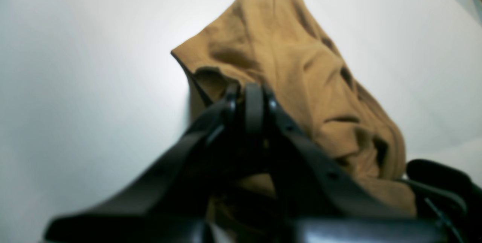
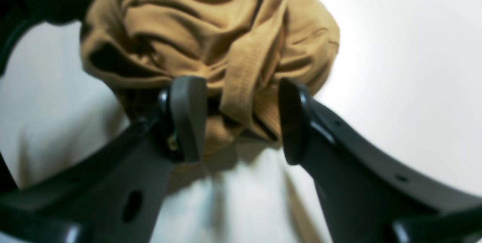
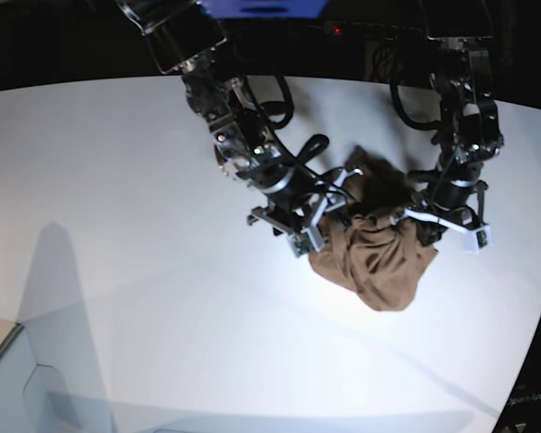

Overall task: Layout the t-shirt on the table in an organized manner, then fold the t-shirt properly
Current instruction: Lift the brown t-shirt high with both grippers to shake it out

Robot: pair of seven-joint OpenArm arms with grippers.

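Left tool (image 1: 250, 101): nearest the left wrist camera, black jaws pressed together, pinching a fold of the t-shirt (image 1: 301, 77) at its near edge; cloth shows beneath the jaws too.
Right tool (image 2: 241, 118): jaws parted, one dark pad (image 2: 188, 116) on each side of a ribbed hem strip hanging from the bunch; the left pad touches cloth, the other stands just beside it, nothing clamped.
T-shirt: plain brown, crumpled in a wrinkled heap, not spread out; in the base view it (image 3: 379, 257) lies right of the table's middle, between the two arms.
Table (image 3: 117, 225): glossy white, curved far edge, bare around the heap; soft shadow under the cloth.
Arms in base view: right tool (image 3: 329, 212) meets the heap's left upper side, left tool (image 3: 424, 221) its right upper side; both are at the cloth.
Focus: both wrist views blurred, fine weave unreadable.
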